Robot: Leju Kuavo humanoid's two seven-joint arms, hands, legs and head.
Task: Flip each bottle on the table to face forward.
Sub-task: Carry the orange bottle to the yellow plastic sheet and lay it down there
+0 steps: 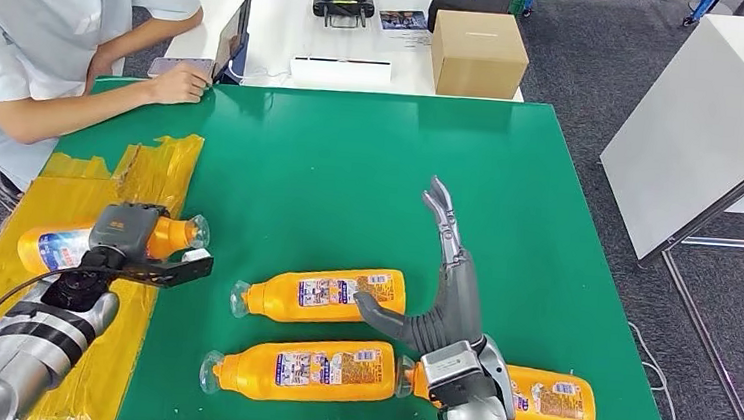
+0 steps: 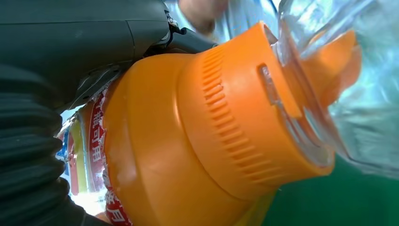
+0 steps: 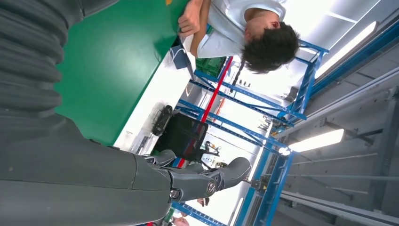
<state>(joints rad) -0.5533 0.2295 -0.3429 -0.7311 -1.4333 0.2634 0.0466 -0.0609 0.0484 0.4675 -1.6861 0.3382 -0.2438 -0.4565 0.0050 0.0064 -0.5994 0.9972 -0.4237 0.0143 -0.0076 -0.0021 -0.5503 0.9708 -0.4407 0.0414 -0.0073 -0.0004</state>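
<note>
Four orange bottles with clear caps lie on their sides on the green mat. My left hand grips the leftmost bottle around its body, over the yellow tape; up close, its orange shoulder and clear cap stick out beyond my hand. A second bottle lies mid-mat, a third near the front edge. My right hand hovers open, fingers stretched away from me, just right of those two. The fourth bottle lies behind my right wrist, partly hidden.
A yellow tape patch covers the mat's left side. A seated person leans on the far left corner beside a tablet. A white table holds a cardboard box. Another white table stands on the right.
</note>
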